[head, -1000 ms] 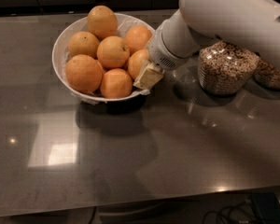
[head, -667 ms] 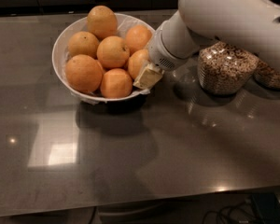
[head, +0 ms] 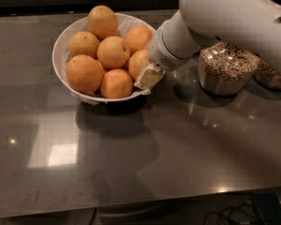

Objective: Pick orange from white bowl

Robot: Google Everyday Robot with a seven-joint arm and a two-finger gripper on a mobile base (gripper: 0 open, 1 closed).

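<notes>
Orange [head: 136, 63] at the right side of the white bowl [head: 59, 55] is taken to be the one to be picked, because the gripper [head: 149, 77] is set right against it, just over the bowl's right rim. Part of this orange is hidden by the gripper. Whether the gripper is spread wide or pressed together cannot be told, so it cannot be said that the orange is held.

To do this step well, the orange should be caught around its fat middle and not near its top. Its skin looks smooth, so it could slip out. A soft, steady squeeze is called for, so that the fruit is not squashed. It should then be lifted straight up, so that the other oranges [head: 113, 52] are not bumped and rolled out. The thin rim should not be pushed, or the bowl could be tipped or slid along the grey surface [head: 154, 163]. The big white arm [head: 225, 18] should be kept off the jars.

Seven oranges can be counted in the bowl: one high at the back, three in the middle, two at the front, and the one by the gripper. One white bowl is seen. Two jars are stood at the right: a glass jar [head: 227, 69] of cereal near the arm, and a second jar [head: 274, 76] beside it.
</notes>
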